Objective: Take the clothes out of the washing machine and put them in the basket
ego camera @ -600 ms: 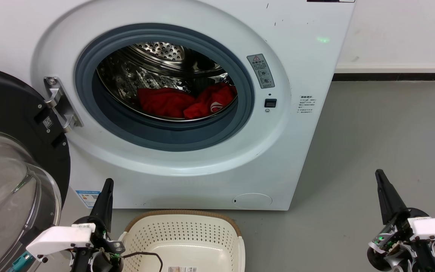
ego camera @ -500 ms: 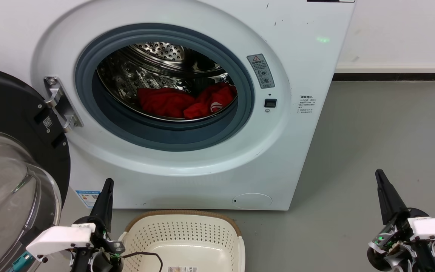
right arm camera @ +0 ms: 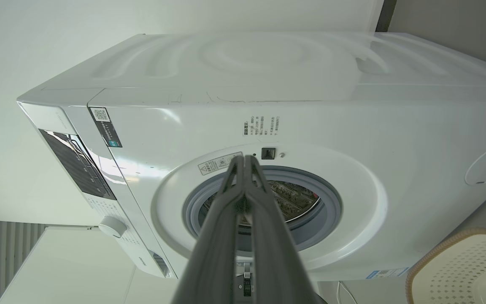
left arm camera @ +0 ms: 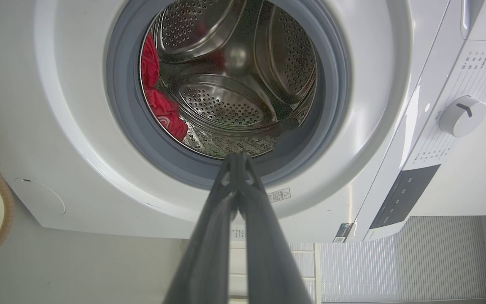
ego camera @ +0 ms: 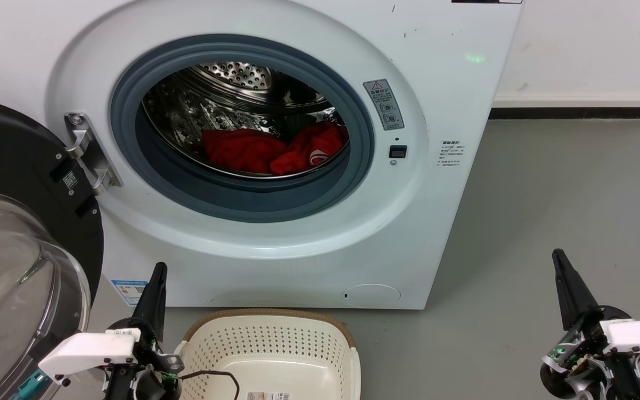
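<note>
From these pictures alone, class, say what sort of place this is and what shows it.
Probably a laundry corner, perhaps a test room: a white front-loading washer with its door swung open, red clothes in the drum, and a basket on the bare grey floor in front.

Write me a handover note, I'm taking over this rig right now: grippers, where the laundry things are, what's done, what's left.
Left gripper: shut, empty, low beside the basket.
Right gripper: shut, empty, over the floor right of the washing machine.
Clothes: both red garments lie in the drum; the door is open.
Done: door open; no clothes in the basket's visible part.
Left: pull each garment out and drop it in the basket.
</note>
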Robot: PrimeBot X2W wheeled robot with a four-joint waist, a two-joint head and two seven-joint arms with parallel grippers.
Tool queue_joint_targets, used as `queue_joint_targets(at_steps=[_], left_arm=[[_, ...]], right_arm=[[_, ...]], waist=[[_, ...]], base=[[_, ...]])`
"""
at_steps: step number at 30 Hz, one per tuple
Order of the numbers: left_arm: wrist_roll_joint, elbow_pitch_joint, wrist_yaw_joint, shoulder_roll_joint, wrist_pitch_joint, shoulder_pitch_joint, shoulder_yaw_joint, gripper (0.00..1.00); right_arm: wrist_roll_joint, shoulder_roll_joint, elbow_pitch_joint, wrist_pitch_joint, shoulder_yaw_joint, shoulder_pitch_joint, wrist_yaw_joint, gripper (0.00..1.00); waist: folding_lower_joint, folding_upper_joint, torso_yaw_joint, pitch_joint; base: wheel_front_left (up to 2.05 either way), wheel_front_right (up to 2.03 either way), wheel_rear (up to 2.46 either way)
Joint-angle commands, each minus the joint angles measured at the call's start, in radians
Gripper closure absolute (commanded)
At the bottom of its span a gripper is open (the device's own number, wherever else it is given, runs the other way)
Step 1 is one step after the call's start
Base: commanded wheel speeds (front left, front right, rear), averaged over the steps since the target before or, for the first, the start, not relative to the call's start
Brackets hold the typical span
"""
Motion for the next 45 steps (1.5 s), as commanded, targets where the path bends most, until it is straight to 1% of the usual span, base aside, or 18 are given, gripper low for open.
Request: queue_joint_targets(at_steps=[1, 16, 17, 21, 29, 33, 39, 45], left_arm=[[-0.003, -0.001, -0.004, 0.0, 0.002, -0.006, 0.003, 1.0], [-0.003, -0.001, -0.004, 0.0, 0.002, -0.006, 0.003, 1.0], [0.0, 0.0, 0.0, 0.0, 0.0, 0.0, 0.0, 0.0], [0.001, 0.032, 0.001, -0.003, -0.002, 0.028, -0.005, 0.0], [0.025, 0.006, 0.001, -0.003, -0.043, 0.042, -0.01, 0.0], [0.052, -0.002, 0.001, -0.002, -0.062, 0.046, -0.005, 0.0], [0.12, -0.01, 0.0, -0.002, -0.089, 0.053, 0.02, 0.0], [0.218, -0.021, 0.0, -0.002, -0.115, 0.047, 0.073, 0.0]], right_arm=[[-0.004, 0.003, 0.001, 0.0, 0.001, -0.012, 0.0, 1.0], [-0.004, 0.003, 0.001, 0.0, 0.001, -0.012, 0.0, 1.0], [0.0, 0.0, 0.0, 0.0, 0.0, 0.0, 0.0, 0.0], [0.0, 0.001, 0.029, -0.001, 0.002, 0.026, 0.0, 0.0], [-0.024, 0.001, 0.016, -0.043, 0.011, 0.037, 0.0, 0.0], [-0.058, 0.001, 0.015, -0.062, 0.004, 0.04, 0.0, 0.0], [-0.205, 0.001, 0.02, -0.09, -0.017, 0.039, 0.0, 0.0], [-0.384, 0.001, -0.017, -0.115, -0.04, 0.034, 0.0, 0.0]], waist=[[0.0, 0.0, 0.0, 0.0], [0.0, 0.0, 0.0, 0.0], [0.0, 0.0, 0.0, 0.0], [0.0, 0.0, 0.0, 0.0], [0.0, 0.0, -0.001, 0.001], [0.0, 0.0, -0.002, 0.002], [0.0, 0.0, -0.004, 0.003], [0.0, 0.0, -0.005, 0.005]], base=[[0.0, 0.0, 0.0], [0.0, 0.0, 0.0], [0.0, 0.0, 0.0], [0.0, 0.0, 0.0], [0.0, 0.0, 0.0], [0.0, 0.0, 0.0], [0.0, 0.0, 0.0], [0.0, 0.0, 0.0]])
